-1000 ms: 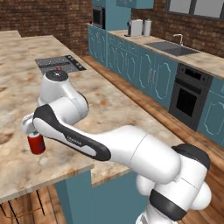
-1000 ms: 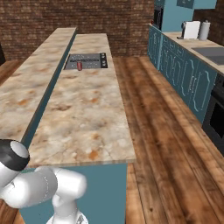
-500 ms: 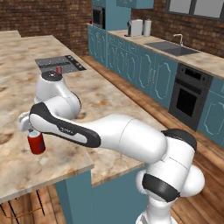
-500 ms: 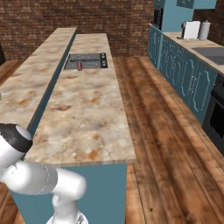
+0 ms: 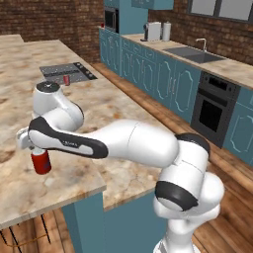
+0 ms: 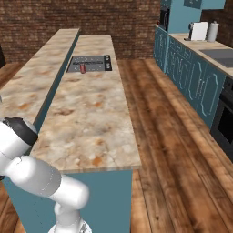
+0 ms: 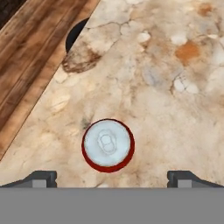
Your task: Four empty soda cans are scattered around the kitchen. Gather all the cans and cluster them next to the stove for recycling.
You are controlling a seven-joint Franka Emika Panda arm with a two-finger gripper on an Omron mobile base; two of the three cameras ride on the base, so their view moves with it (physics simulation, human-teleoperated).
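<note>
In the left base view we hover the gripper [image 5: 35,148] over a small red cylindrical soda can [image 5: 41,161] on the beige marbled table [image 5: 113,106]; another red can [image 5: 66,80] sits right beside the far black glass stove [image 5: 66,73].

In the right base view, that stove can [image 6: 83,68] lies well ahead.

In the hand view the fingers [image 7: 41,178] are spread wide, the can's sealed silver top [image 7: 107,143] between and just beyond them. We judge the next move calls for descending and closing.

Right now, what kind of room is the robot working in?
A home kitchen, by the look of it: a cooktop set into a marbled island, a built-in oven under teal cabinets, and a sink along the brick wall.
</note>
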